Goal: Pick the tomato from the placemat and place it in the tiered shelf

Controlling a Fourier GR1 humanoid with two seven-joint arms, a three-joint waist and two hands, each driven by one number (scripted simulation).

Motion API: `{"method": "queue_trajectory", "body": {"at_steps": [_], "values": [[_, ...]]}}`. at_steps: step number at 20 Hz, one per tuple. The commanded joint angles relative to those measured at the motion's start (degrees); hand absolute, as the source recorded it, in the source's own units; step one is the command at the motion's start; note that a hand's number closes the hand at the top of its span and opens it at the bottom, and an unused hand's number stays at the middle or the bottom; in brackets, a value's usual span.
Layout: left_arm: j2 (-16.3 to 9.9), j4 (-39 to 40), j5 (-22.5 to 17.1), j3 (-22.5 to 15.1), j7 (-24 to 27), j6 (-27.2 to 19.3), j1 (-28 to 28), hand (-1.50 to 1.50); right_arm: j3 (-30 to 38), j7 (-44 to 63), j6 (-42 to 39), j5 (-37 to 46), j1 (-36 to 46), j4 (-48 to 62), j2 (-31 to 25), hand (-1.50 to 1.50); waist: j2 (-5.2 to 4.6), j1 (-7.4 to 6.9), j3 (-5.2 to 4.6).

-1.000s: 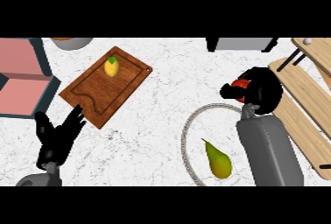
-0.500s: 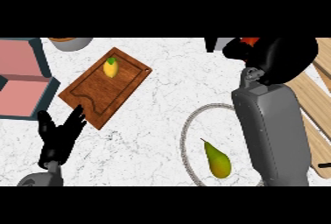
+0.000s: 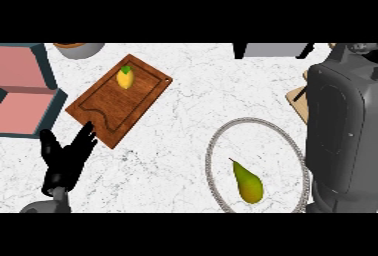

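Head view: left hand point(image 3: 65, 159) rests, fingers straight, holding nothing, near the cutting board point(image 3: 118, 100); right hand's fingers unseen.

The broad grey right forearm point(image 3: 341, 135) ran up the right edge and hid most of the pale wooden tiered shelf point(image 3: 298, 96); its hand lay out of view. The red tomato was nowhere visible, perhaps behind that arm. The round grey-rimmed placemat point(image 3: 214, 150) was cut off below.

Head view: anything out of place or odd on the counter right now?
Nothing looks spilled or damaged. The right forearm fills the right edge, hiding the right hand and tomato. A pear lies on the round placemat. The left hand rests open, lower left.
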State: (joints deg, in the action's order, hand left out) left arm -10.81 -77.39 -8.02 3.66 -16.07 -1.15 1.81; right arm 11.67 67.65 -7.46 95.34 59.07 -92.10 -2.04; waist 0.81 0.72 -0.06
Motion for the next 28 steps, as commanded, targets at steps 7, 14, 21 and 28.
{"method": "queue_trajectory", "body": {"at_steps": [7,14,21,28], "values": [[0.51,0.90,0.50,-0.75,-0.04,0.78,0.60,0.00,11.46,1.11,-15.46,1.39,8.94,-0.36,-7.31,1.50,-0.59,-0.44,0.01],[0.63,0.54,1.15,-0.52,1.38,0.59,-0.63,0.00,19.43,-6.69,-21.27,-4.10,7.45,-1.23,-11.93,1.50,-0.62,-0.42,0.03],[0.40,-1.21,1.14,-0.20,-2.11,0.05,1.32,0.00,21.18,-10.42,-18.67,-5.71,-1.13,-1.87,-13.34,1.50,-0.75,-0.71,0.06],[0.34,-0.73,0.77,0.37,1.64,2.61,-3.17,0.00,21.97,-12.82,-12.84,-8.73,-4.58,3.33,-17.93,1.50,-0.81,-1.12,0.05]]}}
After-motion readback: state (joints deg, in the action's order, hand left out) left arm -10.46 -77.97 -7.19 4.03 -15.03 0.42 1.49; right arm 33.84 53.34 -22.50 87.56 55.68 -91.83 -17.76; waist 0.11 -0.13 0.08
